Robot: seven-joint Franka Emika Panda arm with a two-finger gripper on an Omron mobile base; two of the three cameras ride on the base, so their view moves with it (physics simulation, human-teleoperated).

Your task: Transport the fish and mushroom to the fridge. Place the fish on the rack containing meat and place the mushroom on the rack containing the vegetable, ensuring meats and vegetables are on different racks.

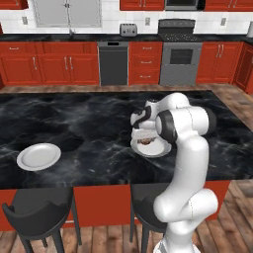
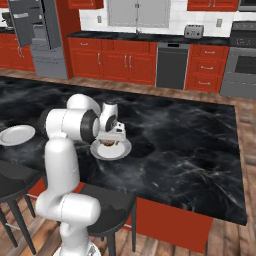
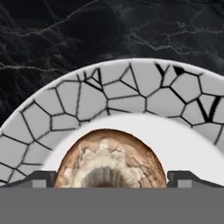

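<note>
Before me, a black marble counter; beyond it red cabinets, a dishwasher, stove, wooden floor.

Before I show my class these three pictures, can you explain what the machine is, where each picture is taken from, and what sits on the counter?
It is a white robot arm ending in a two-finger gripper, in a simulated kitchen. Two pictures come from cameras behind the arm, left and right; the third looks along the gripper itself. On the black marble counter the gripper is lowered over a plate with a cracked-tile rim, where a brown mushroom lies between the finger tips. Whether they grip it yet cannot be told. A second, plain plate sits off to the arm's left. The grey fridge stands open in the far corner.
</note>
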